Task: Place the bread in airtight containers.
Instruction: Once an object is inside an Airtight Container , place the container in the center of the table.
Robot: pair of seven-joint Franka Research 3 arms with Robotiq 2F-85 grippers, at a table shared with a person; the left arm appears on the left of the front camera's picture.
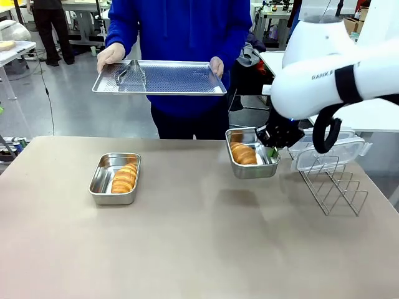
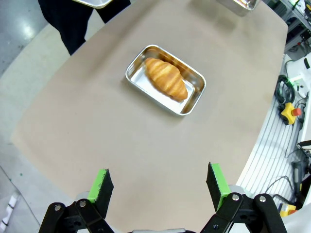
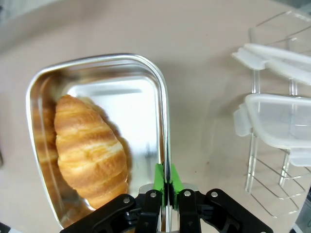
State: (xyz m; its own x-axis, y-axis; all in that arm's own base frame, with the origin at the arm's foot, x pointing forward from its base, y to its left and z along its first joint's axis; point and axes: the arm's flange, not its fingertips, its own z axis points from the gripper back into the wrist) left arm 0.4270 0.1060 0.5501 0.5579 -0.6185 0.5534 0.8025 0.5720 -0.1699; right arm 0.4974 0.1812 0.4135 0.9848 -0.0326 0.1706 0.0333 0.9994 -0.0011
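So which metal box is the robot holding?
The right-hand box, with its rim pinched by the right gripper and lifted off the table. The left-hand box sits flat on the table, untouched.

The left wrist view's top edge cuts off the far container (image 2: 241, 4) and the person's tray (image 2: 93, 2). In the front view a black cable (image 1: 318, 134) covers part of the clear lids (image 1: 341, 152); what lies on the tray is a pair of metal tongs
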